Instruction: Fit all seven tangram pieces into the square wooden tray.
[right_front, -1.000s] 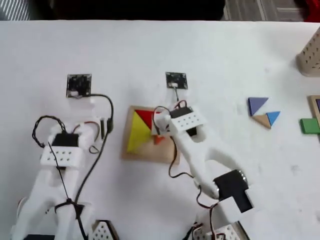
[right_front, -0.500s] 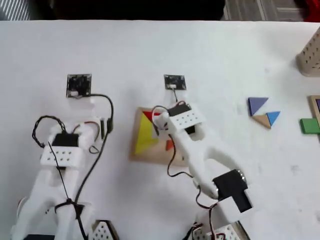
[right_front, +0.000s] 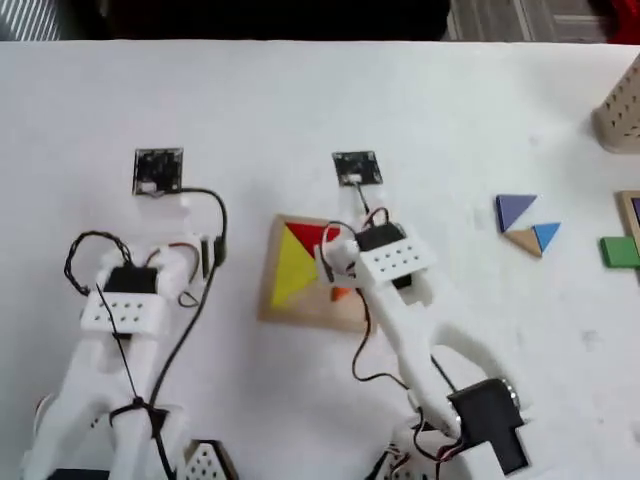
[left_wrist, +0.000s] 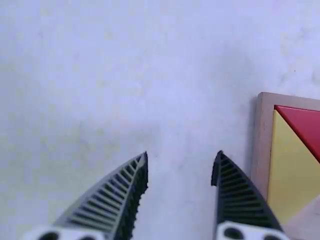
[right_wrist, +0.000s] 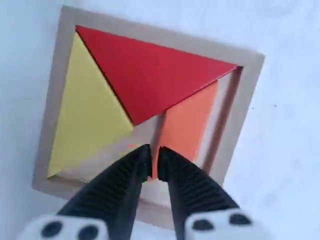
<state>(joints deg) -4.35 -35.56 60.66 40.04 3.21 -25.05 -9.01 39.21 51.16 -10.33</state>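
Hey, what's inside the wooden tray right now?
A red triangle, a yellow triangle and an orange piece lie in the tray. The right gripper covers part of the orange piece and the floor beside it.

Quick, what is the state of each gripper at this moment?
Left gripper: open, holding nothing.
Right gripper: closed, tips over the orange piece in the wooden tray.

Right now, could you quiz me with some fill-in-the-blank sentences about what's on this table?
The tray holds a yellow piece, an orange piece and a ___ one. The left gripper is ___ over bare table. The right gripper hangs over the ___.
Missing words: red; open; tray.
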